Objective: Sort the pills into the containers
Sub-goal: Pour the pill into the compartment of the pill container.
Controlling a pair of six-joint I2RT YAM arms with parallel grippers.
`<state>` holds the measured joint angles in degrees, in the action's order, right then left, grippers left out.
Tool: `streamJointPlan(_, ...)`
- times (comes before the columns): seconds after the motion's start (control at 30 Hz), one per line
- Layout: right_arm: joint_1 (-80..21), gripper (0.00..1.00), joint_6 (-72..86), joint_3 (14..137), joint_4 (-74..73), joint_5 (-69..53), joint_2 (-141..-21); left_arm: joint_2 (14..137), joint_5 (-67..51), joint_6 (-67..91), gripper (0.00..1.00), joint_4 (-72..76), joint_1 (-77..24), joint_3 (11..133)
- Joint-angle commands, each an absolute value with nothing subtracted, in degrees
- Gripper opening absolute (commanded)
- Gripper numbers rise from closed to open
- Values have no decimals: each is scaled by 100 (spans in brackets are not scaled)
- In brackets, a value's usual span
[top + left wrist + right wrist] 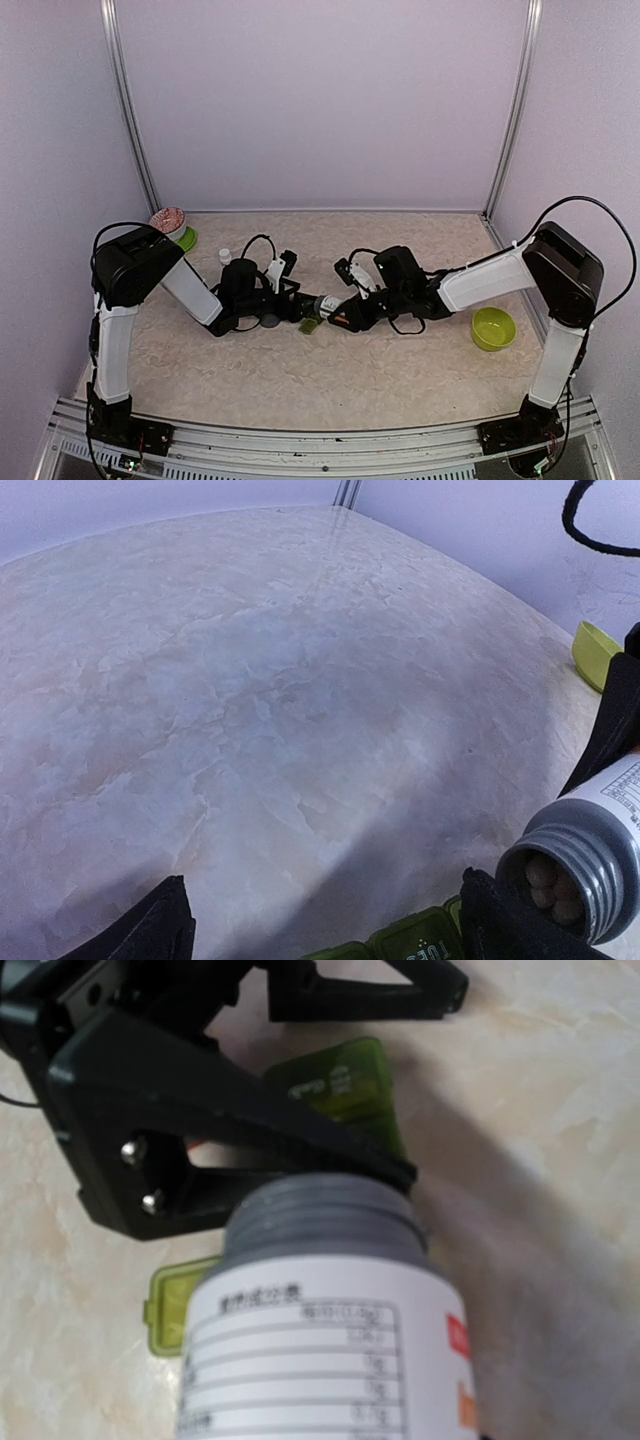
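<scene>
— When looking down from above, where to find the containers (310, 325)?
— In the middle of the table (300, 390), low between the two arms, right where the grippers meet. Shows only as a small green scrap from up there.
— Any better from the left wrist?
— Somewhat. Peeks in at the bottom edge, between the fingers (150, 930) of the left gripper (322, 900). Sits tight beside the finger on the bottle's side, well apart from the other. Can make out a pale mark on one lid.
— And that left gripper?
— Spread wide, pinching nothing. From the right wrist, seen with one finger lying across the green strip, with green showing on both sides of it. Cannot tell whether pressing on it.
— Right gripper (345, 312)?
— Clamped around a bottle (320, 1340) with a white printed label and a grey threaded neck. Own fingers hidden in the wrist view, so judged from above.
— How held?
— Tipped on its side, mouth toward the left gripper, close over that finger and the containers. Cannot tell whether touching.
— Pills (548, 880)?
— Round, dull brown, packed inside the open neck.
— Anything else about?
— Lime-green bowl (493, 328) by the right arm, well apart from the containers. Red-patterned bowl (168, 219) at the far left, back near the wall.
</scene>
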<state>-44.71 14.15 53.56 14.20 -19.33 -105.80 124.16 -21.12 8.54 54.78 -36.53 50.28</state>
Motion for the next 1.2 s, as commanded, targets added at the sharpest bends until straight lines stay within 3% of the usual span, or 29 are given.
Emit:
streamJointPlan(0.0, -4486, 15, 1325, 5627, 1092, -1877, -10633, 12470, -2163, 915, 89, 5214, -3674, 4904)
streamJointPlan(1.17, -4592, 18, 1154, 6431, -299, -1732, -10805, 12472, -2171, 907, 89, 5230, -3663, 4894)
